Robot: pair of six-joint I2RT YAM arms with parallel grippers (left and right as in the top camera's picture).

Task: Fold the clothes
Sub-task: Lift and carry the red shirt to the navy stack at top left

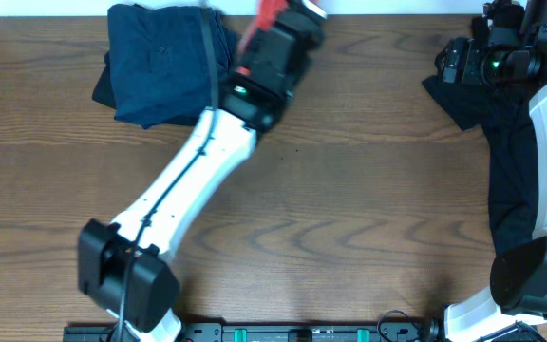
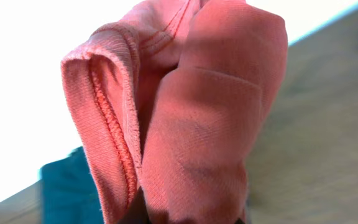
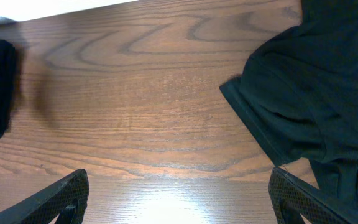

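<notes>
the left tool point(image 1: 291, 21) is clenched on a bunched coral-red t-shirt point(image 2: 191, 124) and holds it up off the counter point(image 1: 349, 209) at the far edge, just beside a folded navy garment point(image 1: 164, 62). in the wrist view the cloth hides its fingers. the right tool point(image 3: 180, 202) is released, fingers point(image 3: 64, 196) spread wide above bare wood, near the edge of a black garment point(image 3: 309, 93) lying crumpled along the counter's right side, partly under the right arm.

Coral-red T-shirt point(image 2: 191, 124), matching stitching; navy garment point(image 1: 164, 62); black garment point(image 3: 316, 99); brown wood-grain table point(image 1: 349, 190).
</notes>
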